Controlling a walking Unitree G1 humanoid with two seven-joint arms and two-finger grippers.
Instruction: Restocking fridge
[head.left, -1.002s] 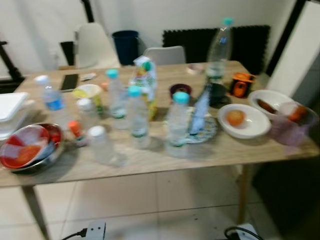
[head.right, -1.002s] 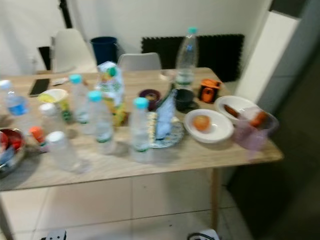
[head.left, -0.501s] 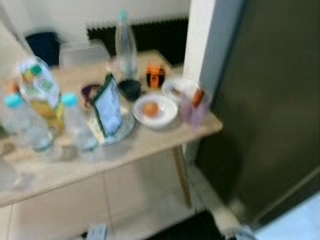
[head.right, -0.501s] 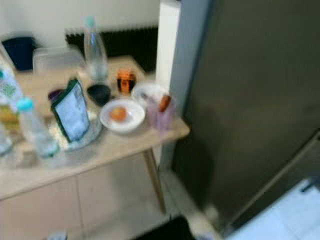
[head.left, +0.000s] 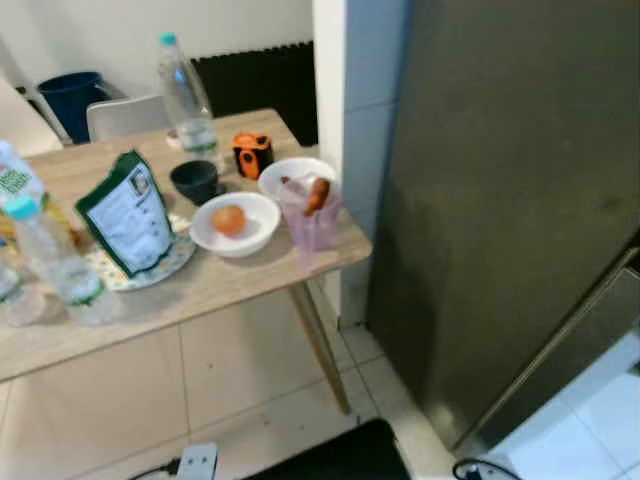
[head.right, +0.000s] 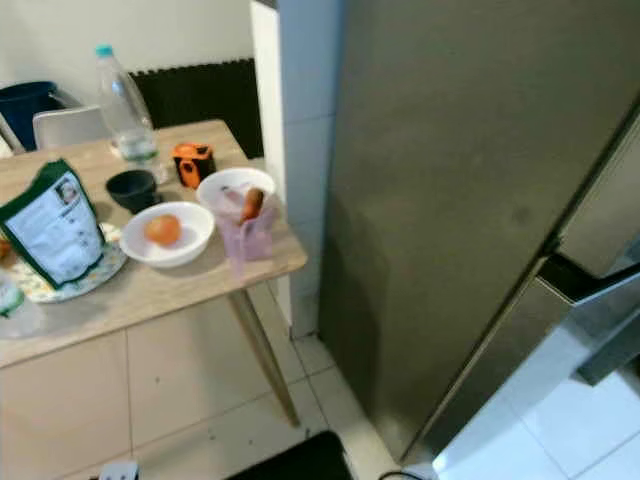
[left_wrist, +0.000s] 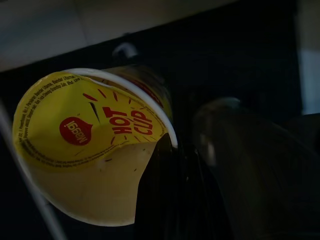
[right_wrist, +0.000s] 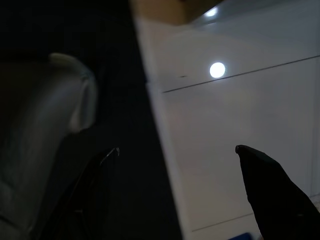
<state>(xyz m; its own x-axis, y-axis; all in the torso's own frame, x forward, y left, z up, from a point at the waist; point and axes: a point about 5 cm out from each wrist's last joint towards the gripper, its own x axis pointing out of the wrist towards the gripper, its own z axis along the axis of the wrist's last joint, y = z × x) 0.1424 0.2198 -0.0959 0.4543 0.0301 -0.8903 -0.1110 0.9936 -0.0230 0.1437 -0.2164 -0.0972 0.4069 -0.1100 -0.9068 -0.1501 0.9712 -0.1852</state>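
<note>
One yellow cup sat clamped in the left gripper, low in the dark. Right gripper hung spread and empty over the floor, while the closed fridge stood just beside the table.

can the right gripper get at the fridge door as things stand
No, not from here. The right gripper is open and holds nothing, hanging low over the floor tiles, but the closed fridge stands off to the right, side-on, with nothing before its door. The left gripper is busy holding the yellow cup.
</note>
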